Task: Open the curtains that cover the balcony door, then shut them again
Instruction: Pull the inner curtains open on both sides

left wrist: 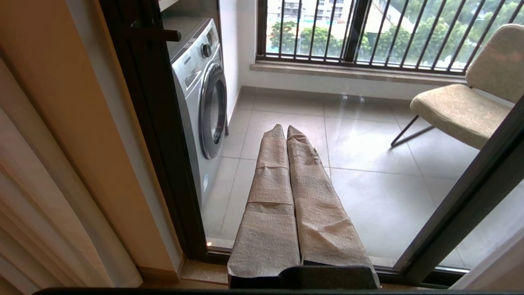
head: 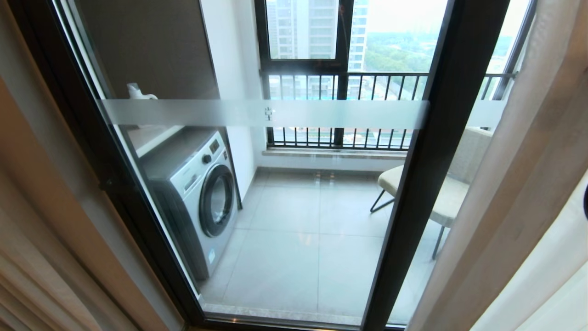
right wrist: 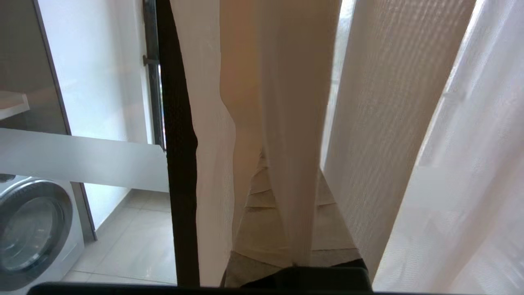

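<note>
**Curtains drawn aside, balcony door exposed**

Curtains (head: 514,174) are hanging bunched at the right edge of the balcony door (head: 441,151), with more beige folds at the far left; the glass between is standing uncovered. Through it I am seeing a washing machine (head: 202,197) on the left and a chair (head: 441,193) on the right. My right gripper (right wrist: 286,229) is sitting shut among the right-hand folds, a strip of drape lying across its fingers; I cannot tell whether fabric is pinched. My left gripper (left wrist: 286,164) is idling near the glass, fingers pressed together, holding nothing.
</note>
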